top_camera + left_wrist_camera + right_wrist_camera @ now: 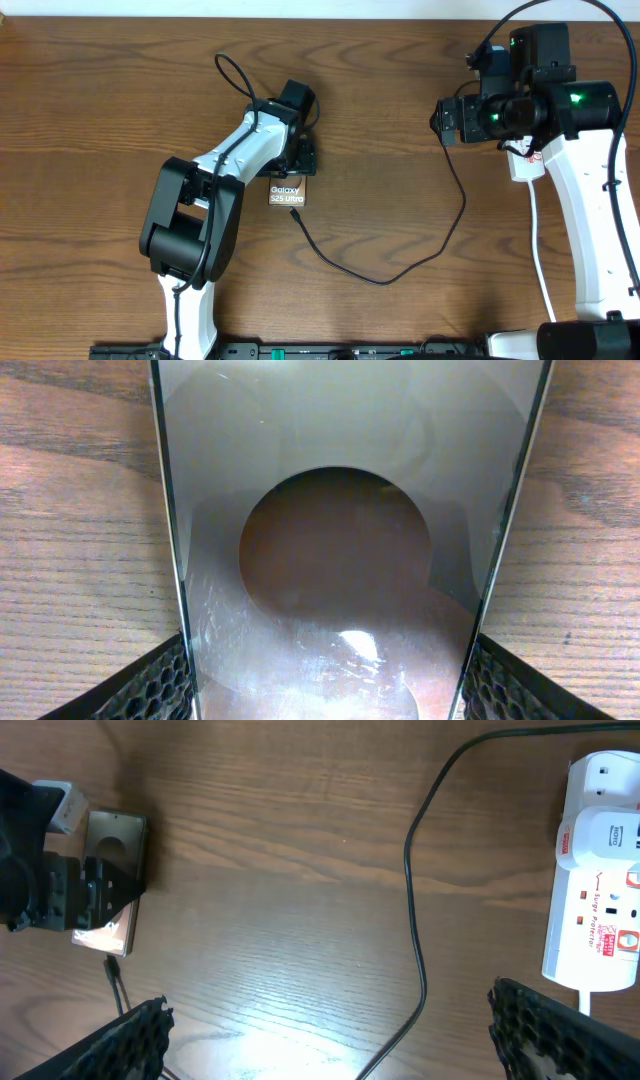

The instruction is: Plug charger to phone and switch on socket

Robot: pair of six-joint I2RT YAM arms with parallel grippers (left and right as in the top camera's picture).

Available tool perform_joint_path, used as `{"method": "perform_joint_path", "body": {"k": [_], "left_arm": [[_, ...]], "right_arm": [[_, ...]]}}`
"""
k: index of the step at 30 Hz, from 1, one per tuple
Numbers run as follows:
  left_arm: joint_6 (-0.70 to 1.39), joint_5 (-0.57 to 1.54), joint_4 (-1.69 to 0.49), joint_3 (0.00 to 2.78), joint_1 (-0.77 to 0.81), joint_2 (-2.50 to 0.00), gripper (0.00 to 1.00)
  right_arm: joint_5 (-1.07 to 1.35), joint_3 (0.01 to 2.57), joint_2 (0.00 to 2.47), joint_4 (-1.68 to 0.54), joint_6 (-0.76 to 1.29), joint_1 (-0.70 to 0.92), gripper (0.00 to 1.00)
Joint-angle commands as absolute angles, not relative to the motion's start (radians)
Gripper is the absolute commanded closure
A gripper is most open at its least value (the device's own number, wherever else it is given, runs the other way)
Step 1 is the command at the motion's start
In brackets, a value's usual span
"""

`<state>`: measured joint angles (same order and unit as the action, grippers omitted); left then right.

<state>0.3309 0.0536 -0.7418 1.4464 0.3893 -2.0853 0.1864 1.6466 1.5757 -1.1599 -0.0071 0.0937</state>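
The phone (pixel 287 192) lies on the table, dark brown with white "Galaxy S25 Ultra" text. My left gripper (pixel 298 165) is shut on its far end. In the left wrist view the phone (pixel 340 540) fills the frame between the fingers of the left gripper (pixel 325 685). The charger cable (pixel 380 282) loops across the table. Its plug tip (pixel 292 212) sits at the phone's near edge; I cannot tell if it is inserted. My right gripper (pixel 443 118) is open and empty above the cable (pixel 415 920). The socket (pixel 600 870) lies to its right.
The socket (pixel 522 165) is mostly hidden under the right arm in the overhead view, and its thick white cord (pixel 540 250) runs toward the front edge. A black robot cable (pixel 235 70) arcs behind the left arm. The phone and left gripper show at far left in the right wrist view (pixel 110 880).
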Motion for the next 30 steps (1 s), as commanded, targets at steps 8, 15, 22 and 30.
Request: {"method": "perform_joint_path", "body": {"k": [8,15,22,30], "left_arm": [[0.315,0.063,-0.723,1.456,0.444,-2.102,0.26],[0.437,0.064,-0.707,1.456,0.447,-2.102,0.26],[0.496,0.064,-0.681,1.456,0.447,-2.102,0.26],[0.496,0.064,-0.676,1.456,0.447,-2.102,0.26]], "right_arm": [[0.193,1.666,1.571,-1.163,0.003,0.089,0.01],[0.193,1.666,1.571,-1.172,0.003,0.089,0.01],[0.193,1.666,1.571,-1.172,0.003,0.089,0.01],[0.193,1.666,1.571,-1.171,0.003,0.089,0.01]]}}
